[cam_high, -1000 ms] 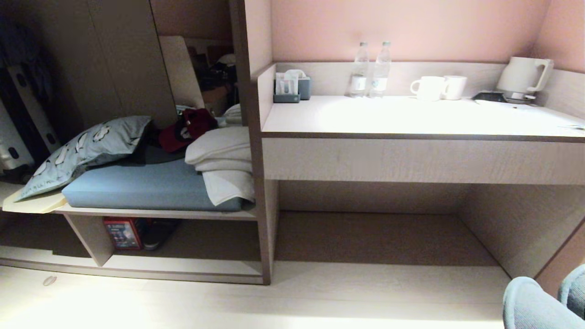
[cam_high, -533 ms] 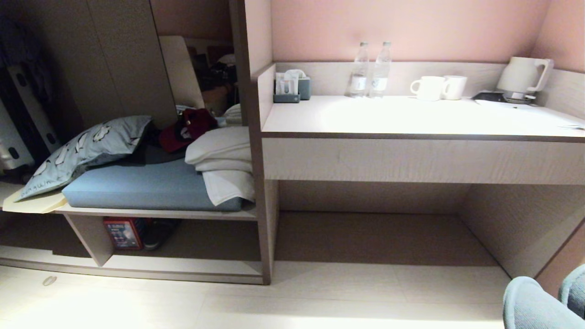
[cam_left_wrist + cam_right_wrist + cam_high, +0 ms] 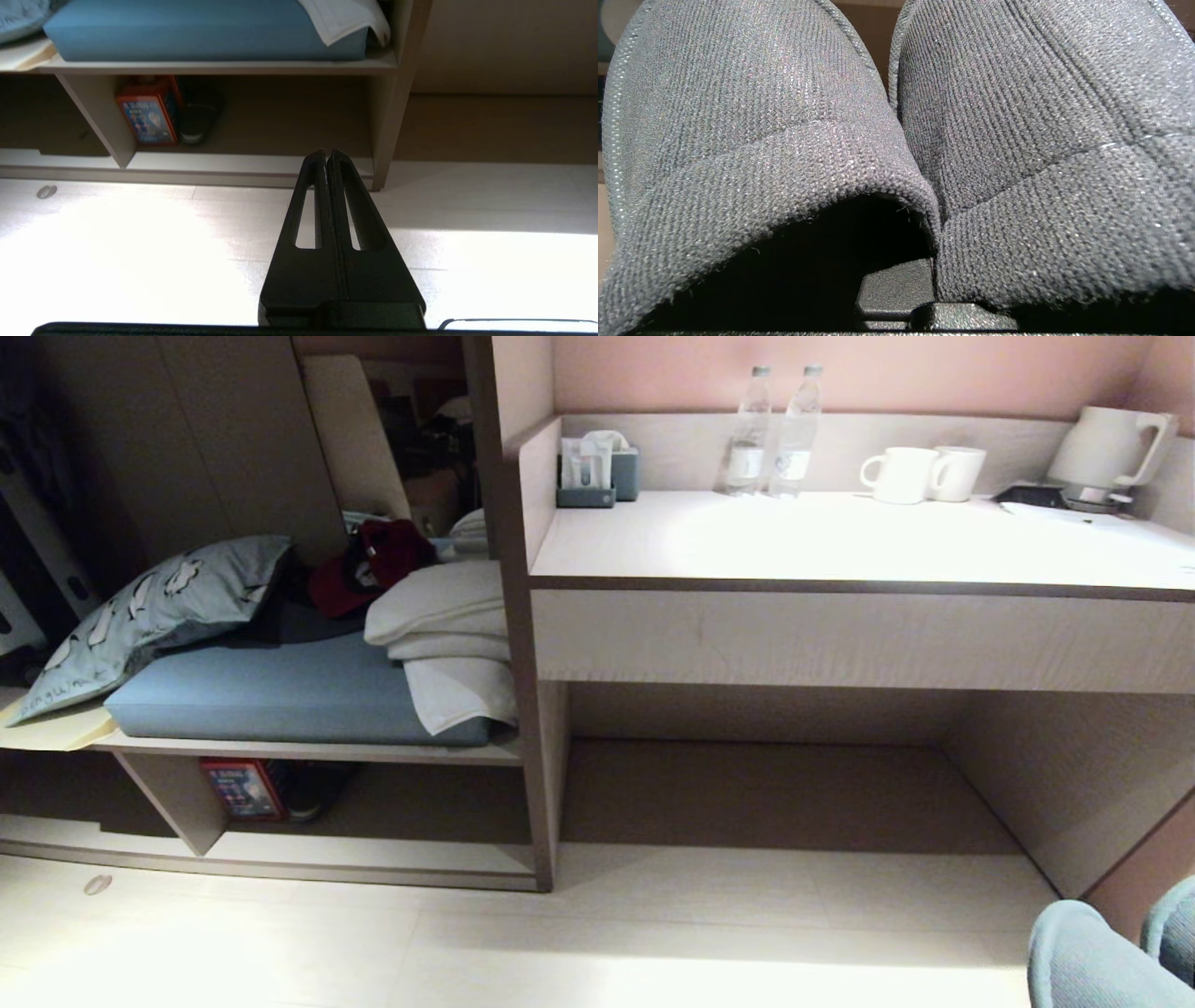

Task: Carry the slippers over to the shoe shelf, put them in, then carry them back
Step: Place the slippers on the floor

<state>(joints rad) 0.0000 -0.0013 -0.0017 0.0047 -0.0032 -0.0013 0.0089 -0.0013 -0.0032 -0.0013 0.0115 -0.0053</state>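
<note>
I hold the slippers [image 3: 896, 140] pinched together in my right gripper's jaws, the left gripper [image 3: 327, 156] empty with jaws pressed together, and the shoe shelf [image 3: 373, 859] at lower left awaits them, so both legs remain.

shoe shelf [image 3: 373, 854] – left of desk [image 3: 840, 551] | box [image 3: 243, 789] in shelf, beside divider [image 3: 173, 798]
</note>
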